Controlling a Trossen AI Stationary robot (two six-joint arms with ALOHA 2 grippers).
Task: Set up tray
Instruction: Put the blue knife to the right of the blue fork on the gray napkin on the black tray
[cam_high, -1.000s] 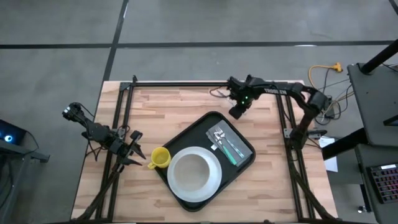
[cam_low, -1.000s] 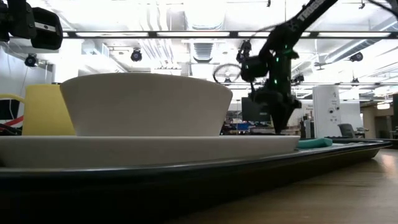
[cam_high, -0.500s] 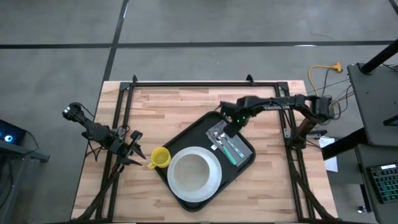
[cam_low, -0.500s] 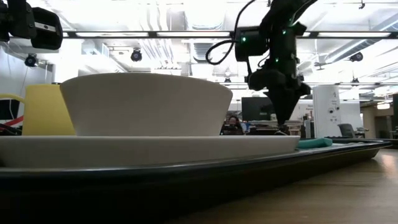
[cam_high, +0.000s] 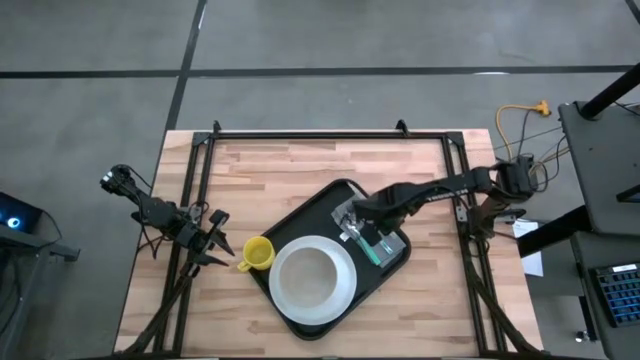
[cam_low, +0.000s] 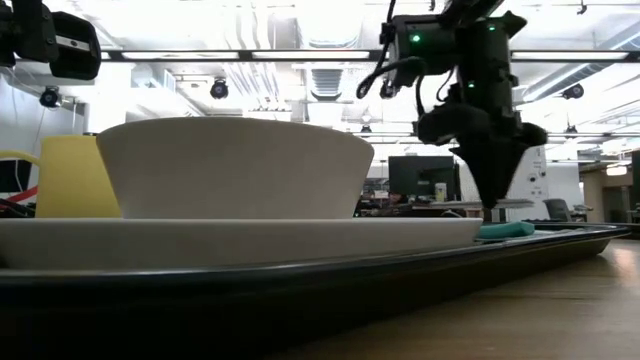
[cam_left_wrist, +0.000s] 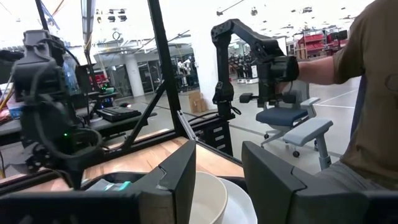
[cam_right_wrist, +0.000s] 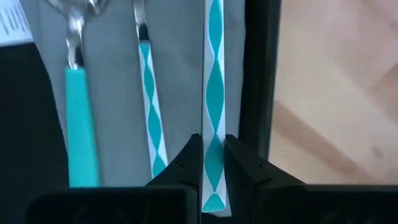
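Now, tray (cam_high: 300, 232): mid-table, under plate, bowl, napkin, cutlery.
Handling: we judge it stiff and slick; lift it level by the raised rim.
Right gripper (cam_right_wrist: 212, 163): pinched on a teal-patterned cutlery handle over grey napkin (cam_right_wrist: 118, 87).
Left gripper (cam_high: 222, 248): fingers spread, empty, beside yellow cup (cam_high: 257, 254).

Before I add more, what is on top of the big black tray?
On the black rectangular plastic tray: a round white plate carrying a white bowl, and a grey napkin with teal-handled cutlery. The tray floor beneath them is hidden.
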